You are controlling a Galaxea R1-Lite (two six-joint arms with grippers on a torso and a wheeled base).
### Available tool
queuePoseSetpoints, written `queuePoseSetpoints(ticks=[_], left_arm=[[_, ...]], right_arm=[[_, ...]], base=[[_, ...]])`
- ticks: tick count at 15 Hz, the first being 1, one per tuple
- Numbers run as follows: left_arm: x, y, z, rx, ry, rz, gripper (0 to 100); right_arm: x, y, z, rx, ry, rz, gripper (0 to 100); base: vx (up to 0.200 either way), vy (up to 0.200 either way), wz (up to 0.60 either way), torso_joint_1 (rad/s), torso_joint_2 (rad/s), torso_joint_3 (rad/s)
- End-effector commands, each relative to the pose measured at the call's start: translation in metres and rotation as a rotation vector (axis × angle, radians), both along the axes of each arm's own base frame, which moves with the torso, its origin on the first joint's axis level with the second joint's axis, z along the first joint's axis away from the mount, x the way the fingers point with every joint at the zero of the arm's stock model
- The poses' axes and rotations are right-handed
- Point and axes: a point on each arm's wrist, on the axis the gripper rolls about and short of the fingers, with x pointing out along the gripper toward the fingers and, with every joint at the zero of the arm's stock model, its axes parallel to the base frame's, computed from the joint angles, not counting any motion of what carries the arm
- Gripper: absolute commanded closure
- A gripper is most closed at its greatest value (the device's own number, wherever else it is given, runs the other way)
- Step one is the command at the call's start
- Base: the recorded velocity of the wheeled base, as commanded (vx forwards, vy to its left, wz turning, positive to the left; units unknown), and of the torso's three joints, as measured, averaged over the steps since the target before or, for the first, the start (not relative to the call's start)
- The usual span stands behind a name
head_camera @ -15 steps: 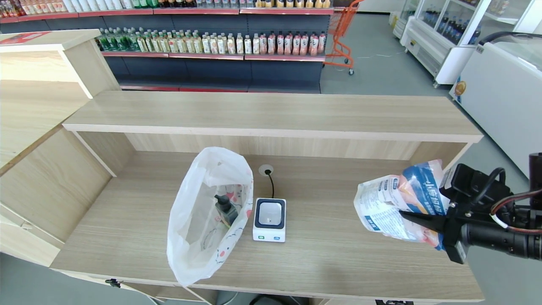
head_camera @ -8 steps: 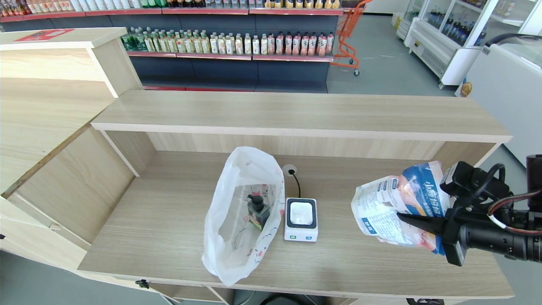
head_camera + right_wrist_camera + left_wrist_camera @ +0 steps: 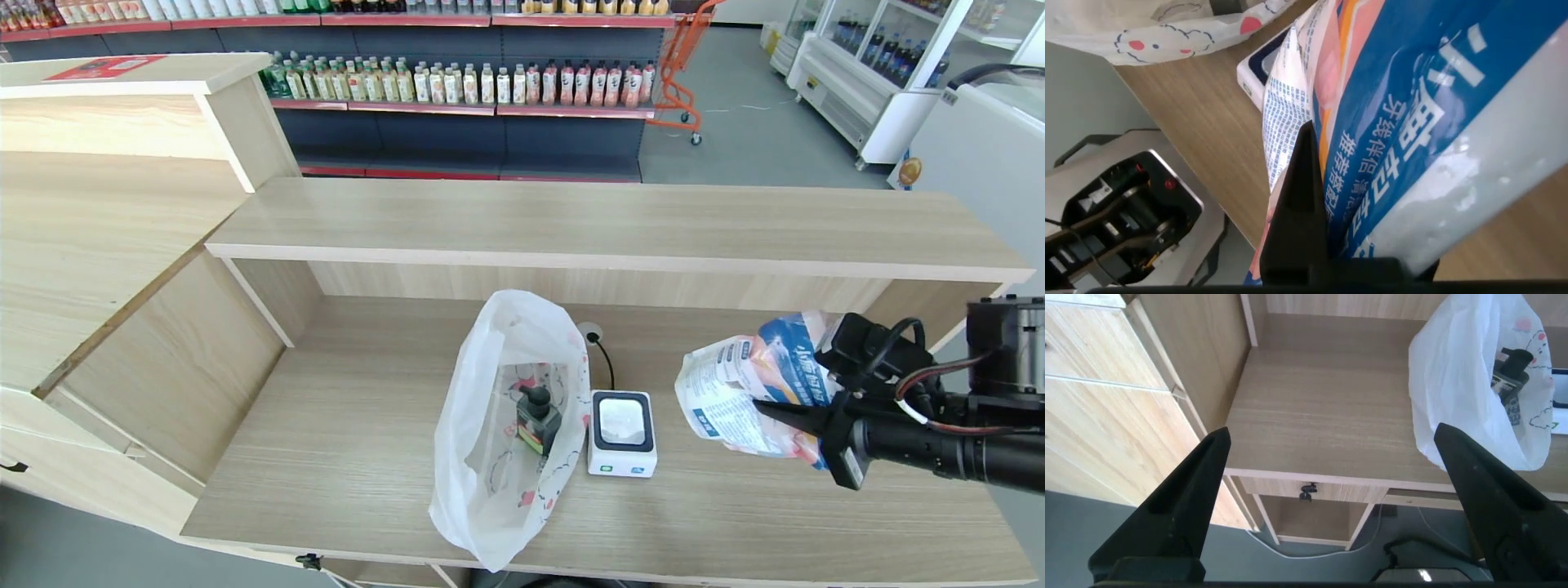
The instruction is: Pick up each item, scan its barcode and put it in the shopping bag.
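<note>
Head view has swung, so the counter slid across frame. The right gripper (image 3: 780, 411), pinching the dental floss packet (image 3: 735, 388), is now nearer the scanner (image 3: 622, 431), just beyond and below its fingertips. Scan looks next. Shopping bag (image 3: 498, 457) lies past that. Left gripper (image 3: 1331, 441) is spread, empty. Barcode not discernible — far finger hidden behind packet.

Head view: high up, facing forward and down across counter (image 3: 326, 457), shelves (image 3: 457, 82) far behind. Left wrist view: off counter's near edge, angled down, shopping bag (image 3: 1454, 416) shared with head view. Right wrist view: pressed close against packet (image 3: 1437, 122) — scanner (image 3: 1256, 77) and bag behind, likewise shared.
</note>
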Motion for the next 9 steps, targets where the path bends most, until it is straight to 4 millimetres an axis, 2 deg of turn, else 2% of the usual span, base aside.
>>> queuePoseSetpoints(ticks=[1,4,7,9], left_arm=[[0.0,0.0,0.0,0.0,0.0,0.0,0],[0.0,0.0,0.0,0.0,0.0,0.001,0],[0.0,0.0,0.0,0.0,0.0,0.0,0],[0.0,0.0,0.0,0.0,0.0,0.0,0]], right_arm=[[0.026,0.003,-0.024,0.007,0.046,0.036,100],[0.049,0.014,-0.04,0.056,0.012,0.164,100],[0.079,0.02,-0.062,0.013,-0.116,0.287,100],[0.083,0.022,-0.071,-0.003,-0.115,0.305,100]], base=[[0.0,0.0,0.0,0.0,0.0,0.0],[0.0,0.0,0.0,0.0,0.0,0.0],[0.0,0.0,0.0,0.0,0.0,0.0],[0.0,0.0,0.0,0.0,0.0,0.0]])
